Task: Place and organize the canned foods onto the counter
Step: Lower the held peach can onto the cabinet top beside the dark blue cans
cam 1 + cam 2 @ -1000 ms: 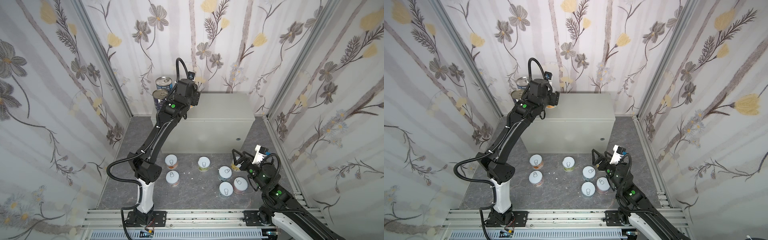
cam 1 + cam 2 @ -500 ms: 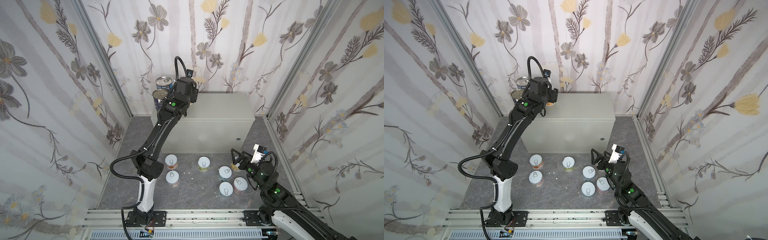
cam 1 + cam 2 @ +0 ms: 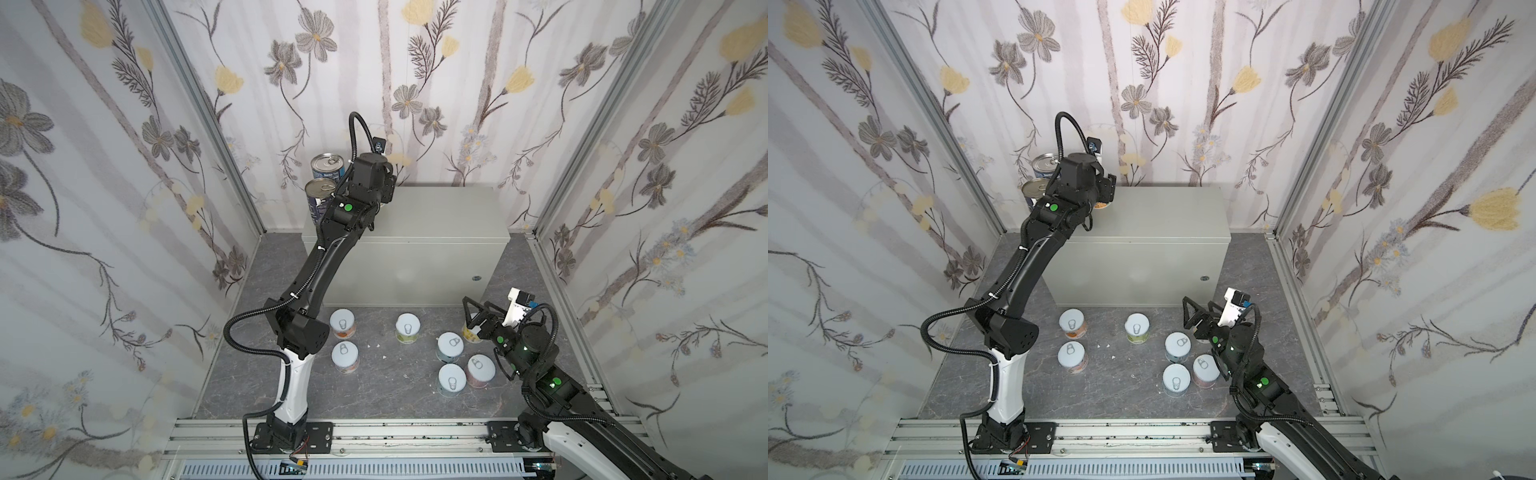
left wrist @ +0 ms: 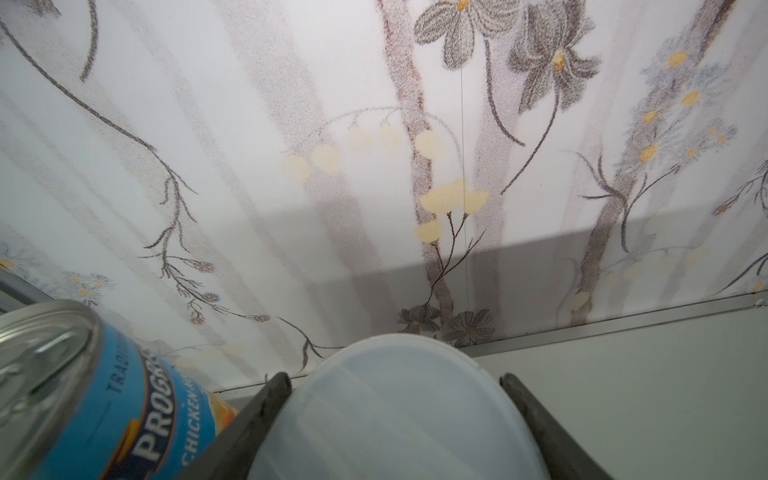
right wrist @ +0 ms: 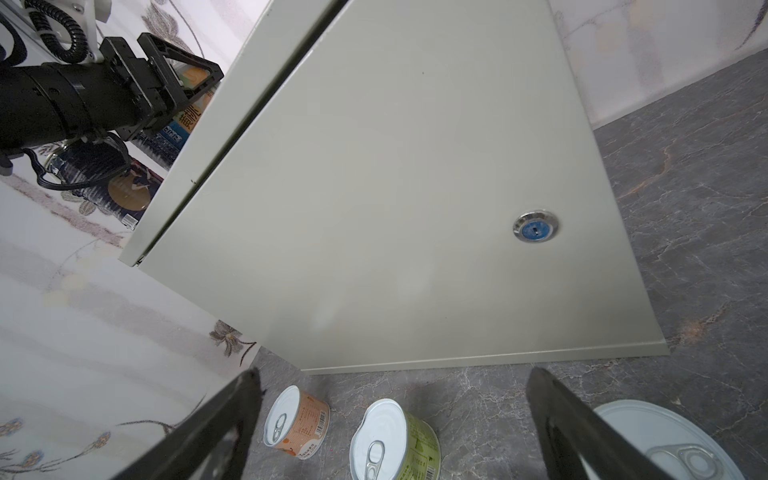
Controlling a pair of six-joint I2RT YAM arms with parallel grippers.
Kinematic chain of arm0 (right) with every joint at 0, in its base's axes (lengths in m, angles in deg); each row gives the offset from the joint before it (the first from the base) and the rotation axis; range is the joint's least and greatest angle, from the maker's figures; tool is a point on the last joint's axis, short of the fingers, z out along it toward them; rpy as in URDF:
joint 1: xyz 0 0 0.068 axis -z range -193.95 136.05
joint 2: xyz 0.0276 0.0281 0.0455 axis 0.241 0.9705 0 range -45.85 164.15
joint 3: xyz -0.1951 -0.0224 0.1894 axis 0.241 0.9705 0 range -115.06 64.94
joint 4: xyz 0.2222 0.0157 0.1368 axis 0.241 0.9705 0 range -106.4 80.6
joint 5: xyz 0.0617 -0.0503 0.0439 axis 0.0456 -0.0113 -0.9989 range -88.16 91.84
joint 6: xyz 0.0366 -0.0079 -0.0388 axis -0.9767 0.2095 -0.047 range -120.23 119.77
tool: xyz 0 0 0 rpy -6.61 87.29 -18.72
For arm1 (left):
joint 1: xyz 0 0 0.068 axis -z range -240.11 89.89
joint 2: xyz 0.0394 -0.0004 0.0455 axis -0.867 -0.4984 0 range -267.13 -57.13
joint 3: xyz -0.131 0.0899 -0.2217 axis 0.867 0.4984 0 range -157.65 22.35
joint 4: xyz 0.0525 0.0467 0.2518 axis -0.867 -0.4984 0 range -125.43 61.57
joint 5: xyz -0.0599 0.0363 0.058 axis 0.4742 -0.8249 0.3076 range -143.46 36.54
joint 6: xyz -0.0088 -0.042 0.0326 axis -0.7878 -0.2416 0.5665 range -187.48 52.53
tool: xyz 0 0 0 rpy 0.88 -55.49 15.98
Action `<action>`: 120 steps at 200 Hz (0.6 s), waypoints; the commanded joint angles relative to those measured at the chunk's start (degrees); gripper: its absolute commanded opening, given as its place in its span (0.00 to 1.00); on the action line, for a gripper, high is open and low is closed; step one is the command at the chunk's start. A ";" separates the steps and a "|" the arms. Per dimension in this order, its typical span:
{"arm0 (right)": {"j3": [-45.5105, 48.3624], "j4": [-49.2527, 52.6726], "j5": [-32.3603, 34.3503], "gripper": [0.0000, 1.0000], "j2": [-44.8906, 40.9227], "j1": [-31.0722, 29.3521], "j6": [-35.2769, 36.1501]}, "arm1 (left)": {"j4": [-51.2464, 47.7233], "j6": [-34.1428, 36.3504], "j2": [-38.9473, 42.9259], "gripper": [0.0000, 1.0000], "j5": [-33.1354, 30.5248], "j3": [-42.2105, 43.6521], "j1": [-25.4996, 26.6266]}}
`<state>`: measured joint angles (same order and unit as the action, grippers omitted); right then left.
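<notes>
My left gripper (image 3: 384,195) (image 3: 1105,194) (image 4: 395,379) is over the back left of the counter (image 3: 436,216) (image 3: 1163,216) (image 4: 623,374) (image 5: 415,187). It is shut on a short white-lidded can (image 4: 395,419) (image 3: 1100,204) (image 5: 191,97), with a finger against each side. Two tall dark-blue cans (image 3: 327,166) (image 3: 319,193) (image 3: 1046,164) (image 4: 83,395) stand at the counter's left end, next to that gripper. Several short cans sit on the floor in front, among them an orange one (image 3: 342,324) (image 5: 297,419) and a green one (image 3: 407,328) (image 5: 395,440). My right gripper (image 3: 473,311) (image 3: 1196,316) (image 5: 392,386) is open and empty, low by the counter's front right.
The floor is dark and marbled (image 3: 395,399). Floral walls (image 3: 415,83) close in the back and both sides. A round lock (image 5: 535,226) sits on the counter's front. A yellow can (image 3: 468,332) lies partly hidden under my right gripper. An aluminium rail (image 3: 395,432) runs along the front.
The left wrist has shifted slightly toward the counter's back left, and its jaws have narrowed onto the short can. The right arm has stayed where it was.
</notes>
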<state>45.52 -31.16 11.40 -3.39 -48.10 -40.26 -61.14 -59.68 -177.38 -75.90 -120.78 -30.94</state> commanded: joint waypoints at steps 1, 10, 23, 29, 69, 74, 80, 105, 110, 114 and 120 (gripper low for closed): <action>0.34 0.21 1.16 1.00 -0.35 -0.11 -0.59 | 4.11 1.63 -0.03 0.75 -1.30 -0.83 -0.23; 0.28 0.35 1.25 1.00 -0.49 -0.12 -0.57 | 4.21 1.61 -0.07 0.75 -1.34 -0.79 -0.25; 0.39 0.43 1.33 1.00 -0.61 -0.07 -0.57 | 4.32 1.86 -0.05 0.75 -1.26 -0.79 -0.43; 0.35 0.39 1.34 1.00 -0.62 -0.08 -0.57 | 4.41 1.90 -0.06 0.75 -1.18 -0.79 -0.43; 0.50 0.08 1.42 1.00 -0.44 -0.08 -0.69 | 4.83 1.72 -0.59 0.75 0.35 -1.00 -0.59; 0.50 0.11 1.41 1.00 -0.45 -0.12 -0.66 | 4.86 1.70 -0.74 0.75 0.33 -1.22 -0.60; 0.52 0.14 1.32 1.00 -0.45 -0.07 -0.73 | 4.83 1.72 -0.93 0.75 0.29 -1.39 -0.60; 0.52 0.46 1.42 1.00 -0.70 -0.04 -0.66 | 4.79 1.47 -1.55 0.75 -0.07 -2.28 -0.61; 0.50 0.55 1.51 1.00 -0.75 -0.08 -0.66 | 4.80 1.32 -1.57 0.75 -0.14 -2.37 -0.60; 0.50 0.56 1.59 1.00 -0.77 -0.08 -0.66 | 4.86 1.20 -1.57 0.75 -0.15 -2.41 -0.61; 0.57 0.53 1.56 1.00 -0.86 -0.12 -0.66 | 4.78 1.15 -1.57 0.75 -0.17 -2.42 -0.57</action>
<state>46.00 -30.05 12.36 -3.98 -48.10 -40.32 -60.35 -58.48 -178.71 -75.74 -122.31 -31.46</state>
